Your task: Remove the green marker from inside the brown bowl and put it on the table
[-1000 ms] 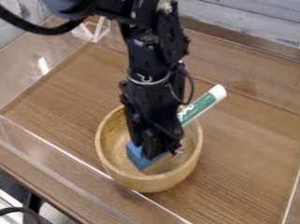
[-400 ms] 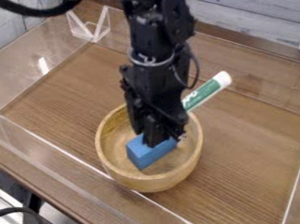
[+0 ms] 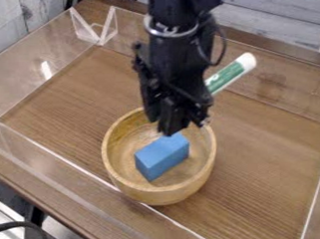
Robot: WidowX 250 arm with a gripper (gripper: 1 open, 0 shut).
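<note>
My black gripper points straight down above the round, light-brown wooden bowl. Its jaws are clamped on the slim green marker with the white barrel, which slants up and to the right behind my fingers, clear of the bowl. A blue block lies inside the bowl, just below my fingertips and apart from them. The bowl rests on the brown wood-grain table, bordered by clear acrylic walls.
</note>
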